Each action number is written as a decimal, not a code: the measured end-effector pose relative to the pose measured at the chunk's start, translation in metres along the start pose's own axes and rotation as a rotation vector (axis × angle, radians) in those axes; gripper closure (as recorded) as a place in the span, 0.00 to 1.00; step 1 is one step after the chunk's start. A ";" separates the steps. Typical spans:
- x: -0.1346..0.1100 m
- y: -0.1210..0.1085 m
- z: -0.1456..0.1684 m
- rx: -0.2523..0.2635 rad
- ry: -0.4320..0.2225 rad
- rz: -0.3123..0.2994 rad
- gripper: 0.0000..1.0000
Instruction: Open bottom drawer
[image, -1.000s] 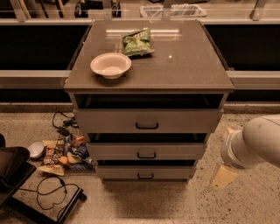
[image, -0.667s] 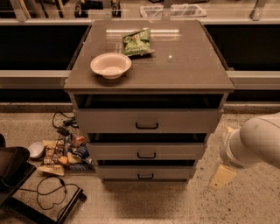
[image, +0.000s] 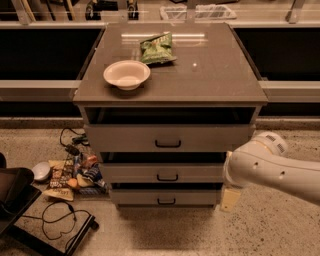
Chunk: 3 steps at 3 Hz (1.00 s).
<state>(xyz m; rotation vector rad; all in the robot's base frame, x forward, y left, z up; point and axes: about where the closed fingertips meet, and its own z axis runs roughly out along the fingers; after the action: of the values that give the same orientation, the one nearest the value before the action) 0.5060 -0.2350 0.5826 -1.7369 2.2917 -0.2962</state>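
The grey-brown cabinet (image: 170, 75) has three drawers stacked under its top. The bottom drawer (image: 135, 196) is the lowest and narrowest front, with a small black centre handle (image: 166, 201). Its front sits about in line with the drawers above. My white arm (image: 270, 167) reaches in from the right, in front of the cabinet's right side. My gripper (image: 229, 199) hangs below the arm at the right end of the bottom drawer front, well to the right of the handle. It holds nothing that I can see.
A white bowl (image: 126, 75) and a green chip bag (image: 156, 48) lie on the cabinet top. Snack packets, a small bowl and cables (image: 67, 172) litter the floor to the left, next to a black case (image: 15, 192). Dark counters run along the back.
My arm and gripper have moved left, from beside the cabinet to in front of its right edge. The drawers have not moved.
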 end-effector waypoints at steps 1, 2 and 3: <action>0.009 0.013 0.075 -0.029 0.021 -0.082 0.00; 0.023 0.029 0.112 -0.053 0.019 -0.104 0.00; 0.032 0.057 0.149 -0.095 -0.026 -0.104 0.00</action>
<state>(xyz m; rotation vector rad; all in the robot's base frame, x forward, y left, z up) 0.4936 -0.2526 0.4212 -1.8981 2.2356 -0.1852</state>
